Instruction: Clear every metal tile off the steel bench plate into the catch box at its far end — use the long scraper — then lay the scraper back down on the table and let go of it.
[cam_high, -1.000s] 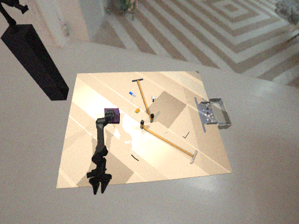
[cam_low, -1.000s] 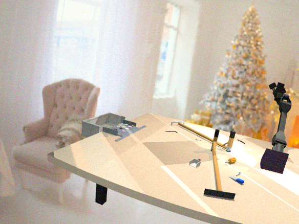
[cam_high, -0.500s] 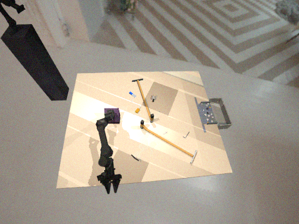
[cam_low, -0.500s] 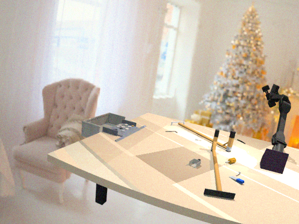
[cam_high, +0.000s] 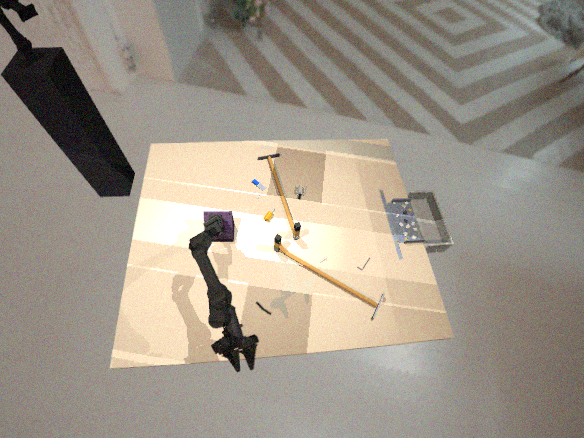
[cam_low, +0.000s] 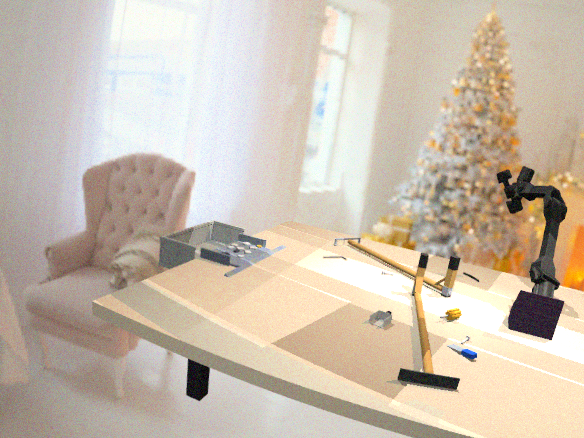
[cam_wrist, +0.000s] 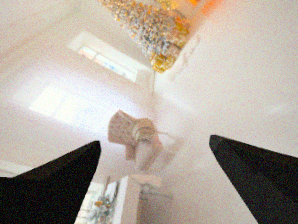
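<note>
Several small pale metal tiles (cam_high: 407, 226) (cam_low: 243, 246) lie on the steel bench plate (cam_high: 398, 250) (cam_low: 235, 270) at the table's far end. The grey catch box (cam_high: 440, 247) (cam_low: 175, 252) adjoins the plate's far side. One long wooden-handled tool (cam_high: 330, 277) (cam_low: 382, 260) has a thin grey metal head; another (cam_high: 283, 197) (cam_low: 424, 335) has a wide black head. Both lie on the table, with black-tipped upright grips at their near ends. My gripper (cam_high: 244, 369) (cam_low: 509, 190) (cam_wrist: 156, 140) is open and empty, raised high and away from both tools.
The arm stands on a dark purple block (cam_high: 227, 234) (cam_low: 536, 315). Around the tools lie a blue-handled tool (cam_high: 256, 182) (cam_low: 469, 354), a yellow-handled tool (cam_high: 269, 215) (cam_low: 453, 314), a small grey metal piece (cam_low: 381, 319), a bent rod (cam_high: 365, 264) and a black curved strip (cam_high: 263, 308).
</note>
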